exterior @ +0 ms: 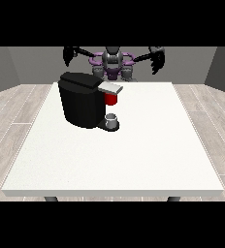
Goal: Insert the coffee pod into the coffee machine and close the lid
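Note:
A black coffee machine (80, 101) stands on the white table (134, 155), left of the middle. Its grey lid (110, 87) juts out to the right, and a red piece (111, 99), perhaps the pod, shows just under it. A small grey cup (112, 118) sits on the machine's base. Both arms are raised and spread wide behind the table. The hand at the view's left (68, 55) and the hand at the view's right (156, 59) hang in the air with fingers pointing down, far from the machine and holding nothing.
The robot's torso (112, 63) stands behind the table's far edge. Wooden floor surrounds the table. The table's right half and front spread out white around the machine.

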Available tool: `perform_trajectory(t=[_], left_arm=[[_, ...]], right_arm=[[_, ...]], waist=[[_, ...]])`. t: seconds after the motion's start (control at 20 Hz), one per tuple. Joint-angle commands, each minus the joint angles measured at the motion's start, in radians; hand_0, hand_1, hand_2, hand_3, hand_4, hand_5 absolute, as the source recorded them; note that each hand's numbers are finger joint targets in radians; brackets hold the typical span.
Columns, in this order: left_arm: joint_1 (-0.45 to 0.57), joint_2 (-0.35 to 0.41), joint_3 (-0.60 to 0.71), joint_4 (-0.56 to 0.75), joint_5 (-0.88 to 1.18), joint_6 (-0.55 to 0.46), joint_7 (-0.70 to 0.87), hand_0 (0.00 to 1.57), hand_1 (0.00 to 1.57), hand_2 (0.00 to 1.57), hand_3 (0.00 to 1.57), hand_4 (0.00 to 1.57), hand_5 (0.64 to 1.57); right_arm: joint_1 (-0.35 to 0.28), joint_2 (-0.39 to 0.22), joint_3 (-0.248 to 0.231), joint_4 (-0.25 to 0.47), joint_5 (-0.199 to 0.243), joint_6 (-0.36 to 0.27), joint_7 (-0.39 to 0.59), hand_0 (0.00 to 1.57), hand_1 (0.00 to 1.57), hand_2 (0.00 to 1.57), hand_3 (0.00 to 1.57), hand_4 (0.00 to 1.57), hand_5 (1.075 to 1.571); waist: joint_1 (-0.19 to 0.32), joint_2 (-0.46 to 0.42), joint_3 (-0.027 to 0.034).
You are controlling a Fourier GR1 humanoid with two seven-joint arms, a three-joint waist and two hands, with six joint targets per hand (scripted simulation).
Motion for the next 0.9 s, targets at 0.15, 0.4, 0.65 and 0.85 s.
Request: perform_trajectory(t=[0.15,0.4,0.65,0.85], left_arm=[[0.139,-0.056,-0.024,-0.069,0.043,-0.023,0.051,0.0,0.0,0.0,0.0,0.42,1.571],[0.145,-0.046,-0.027,-0.169,0.137,-0.034,0.059,0.0,0.0,0.0,0.0,0.37,1.571],[0.188,-0.058,-0.175,-0.265,0.218,-0.071,0.09,0.0,0.0,0.0,0.0,0.36,1.571],[0.236,-0.057,-0.215,-0.332,0.217,-0.008,0.083,0.0,0.0,0.0,0.0,0.37,1.571]], right_arm=[[0.012,-0.065,0.027,-0.041,0.018,0.074,0.027,0.0,0.0,0.0,0.0,0.25,1.571],[-0.144,-0.089,-0.039,-0.034,-0.027,0.071,0.091,0.0,0.0,0.0,0.0,0.0,1.571],[-0.204,-0.099,-0.119,0.124,-0.065,0.047,0.082,0.0,0.0,0.0,0.0,0.0,1.571],[-0.28,-0.152,-0.185,0.166,-0.155,0.115,0.136,0.0,0.0,0.0,0.0,0.09,1.571]], waist=[[0.088,-0.086,0.0012],[0.09,0.03,0.001],[0.192,0.045,0.0014],[0.194,0.099,0.0013]])
